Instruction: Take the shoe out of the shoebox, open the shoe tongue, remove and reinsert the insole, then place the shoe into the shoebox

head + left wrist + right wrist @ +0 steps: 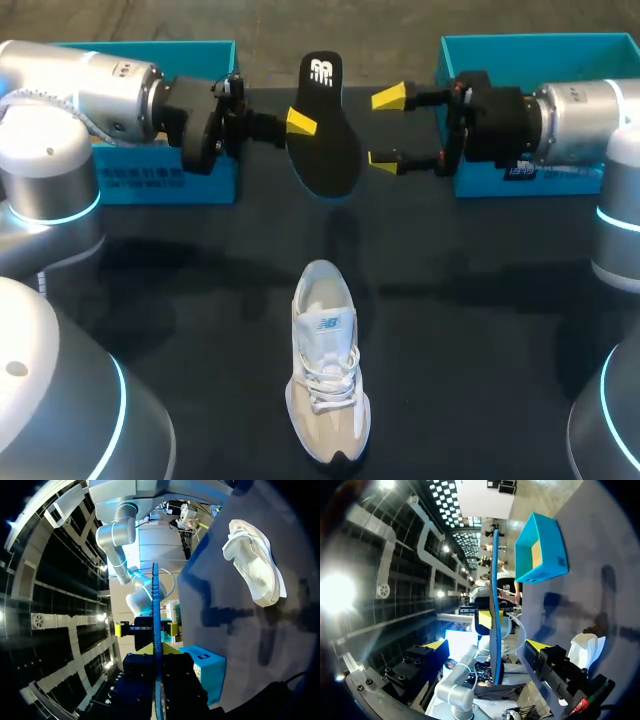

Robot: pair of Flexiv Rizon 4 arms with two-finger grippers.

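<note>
One shoe (325,365), two boxes (170,185) (530,45); left hand (303,122) grips one insole (330,150), right hand (386,129) wide.

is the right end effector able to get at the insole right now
Probably yes: the right end effector is open, level with the insole, nothing between them. The left end effector grips the insole from the opposite side, leaving this side free.

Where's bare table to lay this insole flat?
Bare table flanks the shoe on both sides, and the strip beyond its heel is free. Crowded between the left shoebox and right shoebox, where the left gripper holds the insole beside the right gripper.
</note>
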